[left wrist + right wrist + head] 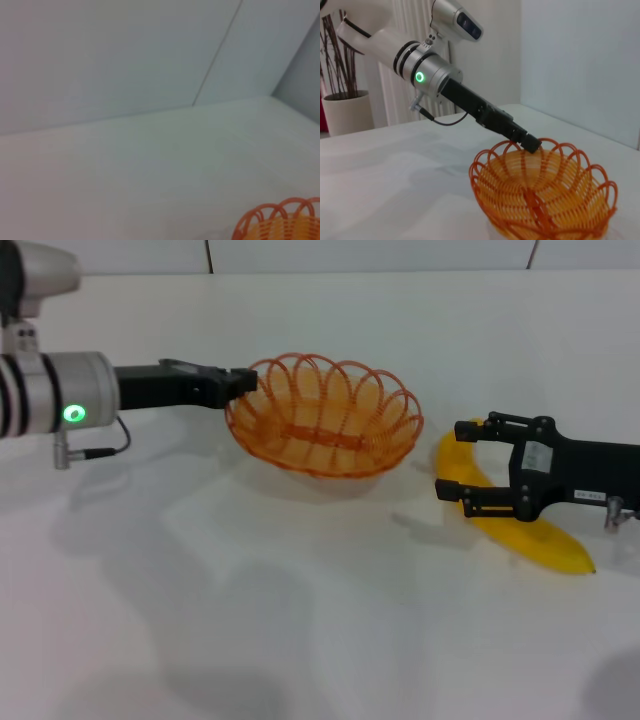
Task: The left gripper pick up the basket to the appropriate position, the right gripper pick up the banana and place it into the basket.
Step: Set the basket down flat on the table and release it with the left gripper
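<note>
The left hand (243, 383) reaches in from the nine o'clock side of the head view on its white-and-black arm (60, 400) and pinches the scalloped rim of the basket (325, 415) at that same nine o'clock edge. In the right wrist view the fingertips (532, 145) are pressed together on one orange loop of the rim. The basket (540, 192) is held near the middle of the white bench (250, 600), tipped so its hollow faces partly toward the robot; whether its underside touches the bench I cannot tell (a shadow lies below it). The left wrist view catches only a slice of its rim (280, 222) in one corner.

The banana (525, 530) lies flat on the bench at about four o'clock from the basket, near it but apart, its curve running from just beside the basket's three o'clock edge away toward five o'clock. The right hand (455, 460) comes in from the three o'clock side and sits over the banana's upper half, its two black fingers spread above the fruit, not yet closed on it. A potted plant (342, 100) stands behind the bench in the right wrist view.
</note>
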